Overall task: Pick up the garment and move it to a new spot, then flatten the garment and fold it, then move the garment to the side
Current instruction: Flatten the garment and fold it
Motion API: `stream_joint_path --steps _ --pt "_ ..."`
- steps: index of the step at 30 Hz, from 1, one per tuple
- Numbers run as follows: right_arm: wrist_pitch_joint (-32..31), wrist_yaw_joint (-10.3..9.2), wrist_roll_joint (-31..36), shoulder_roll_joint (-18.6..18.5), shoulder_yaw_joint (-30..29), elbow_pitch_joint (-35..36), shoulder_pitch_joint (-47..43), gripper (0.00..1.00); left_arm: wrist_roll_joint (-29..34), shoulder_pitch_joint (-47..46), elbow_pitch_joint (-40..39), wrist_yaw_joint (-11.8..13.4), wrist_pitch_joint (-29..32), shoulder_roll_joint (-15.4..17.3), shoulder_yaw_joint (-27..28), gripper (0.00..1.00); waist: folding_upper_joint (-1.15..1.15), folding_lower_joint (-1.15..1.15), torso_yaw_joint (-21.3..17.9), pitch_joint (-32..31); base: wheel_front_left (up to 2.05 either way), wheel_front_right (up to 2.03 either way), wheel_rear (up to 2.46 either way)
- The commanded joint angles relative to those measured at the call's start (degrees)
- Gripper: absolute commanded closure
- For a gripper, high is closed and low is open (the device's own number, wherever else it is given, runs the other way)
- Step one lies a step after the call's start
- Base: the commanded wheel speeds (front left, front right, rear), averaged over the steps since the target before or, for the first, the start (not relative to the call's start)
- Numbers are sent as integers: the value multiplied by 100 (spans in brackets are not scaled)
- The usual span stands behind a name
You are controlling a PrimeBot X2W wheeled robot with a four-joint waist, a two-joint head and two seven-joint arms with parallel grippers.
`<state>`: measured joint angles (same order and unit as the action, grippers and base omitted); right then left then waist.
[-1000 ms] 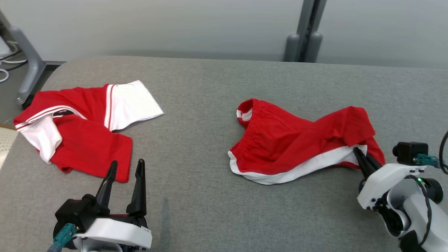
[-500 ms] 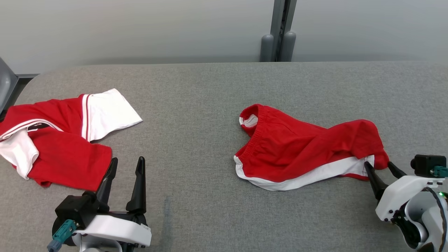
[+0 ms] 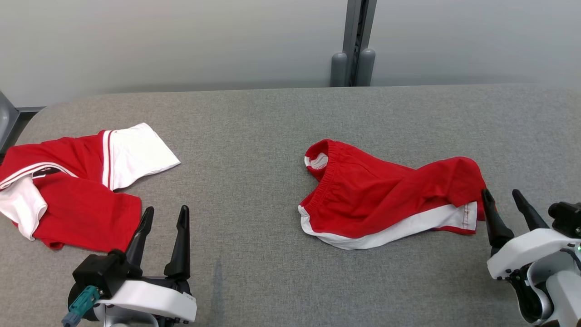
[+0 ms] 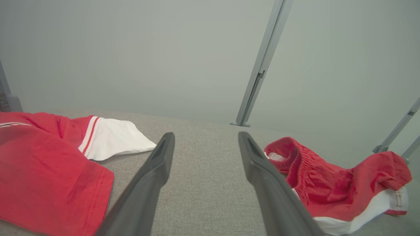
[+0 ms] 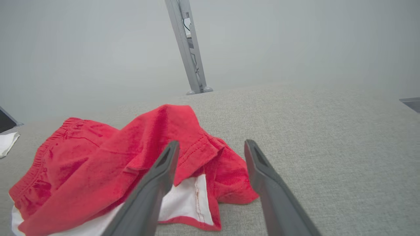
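My right end effector (image 3: 500,192) stands wide open and holds nothing. It sits at 3 o'clock of the red shorts (image 3: 386,200), its inner finger just beside the leg hem, though I cannot tell whether it touches. The shorts lie crumpled on the grey desk (image 3: 254,136), with the elastic waistband toward 10 o'clock and white trim along the 6 o'clock edge. My left end effector (image 3: 166,210) is equally wide open and empty, at 4 o'clock of a red-and-white shirt (image 3: 77,200). The shirt lies well apart from the shorts, at their 9 o'clock.
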<state>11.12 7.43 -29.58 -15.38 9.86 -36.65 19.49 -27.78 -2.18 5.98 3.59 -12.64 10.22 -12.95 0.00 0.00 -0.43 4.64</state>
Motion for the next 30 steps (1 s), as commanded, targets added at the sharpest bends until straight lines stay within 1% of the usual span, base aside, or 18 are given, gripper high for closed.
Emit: stream_joint_path --steps 1,7,10,12,17,24,27,30 --pt "122 12 105 48 -123 205 -99 0 -26 20 -25 27 -14 42 6 0 0 0 3 -3 0 0 0" --pt "373 12 404 417 -647 1225 -464 0 -50 33 -48 53 -43 55 41 0 0 0 43 -21 0 0 0" --pt "395 12 565 596 -810 1700 -717 0 -53 31 -62 51 -53 64 38 0 0 0 61 -15 0 0 0" --pt "402 12 677 690 -873 1886 -852 0 -59 29 -68 46 -44 75 26 0 0 0 61 -2 0 0 0" --pt "407 12 811 828 -939 2033 -1027 0 -68 10 -87 48 -29 90 -3 0 0 0 32 36 0 0 0" --pt "362 12 866 865 -960 1997 -1028 0 -73 -74 -75 28 35 110 -54 0 0 0 -52 68 0 0 0" --pt "321 12 864 868 -971 1970 -996 0 -201 -109 14 -91 347 78 -202 0 0 0 -110 73 0 0 0" --pt "302 12 858 853 -977 1954 -963 0 -184 -308 94 -206 767 170 -376 0 0 0 -185 92 0 0 0"
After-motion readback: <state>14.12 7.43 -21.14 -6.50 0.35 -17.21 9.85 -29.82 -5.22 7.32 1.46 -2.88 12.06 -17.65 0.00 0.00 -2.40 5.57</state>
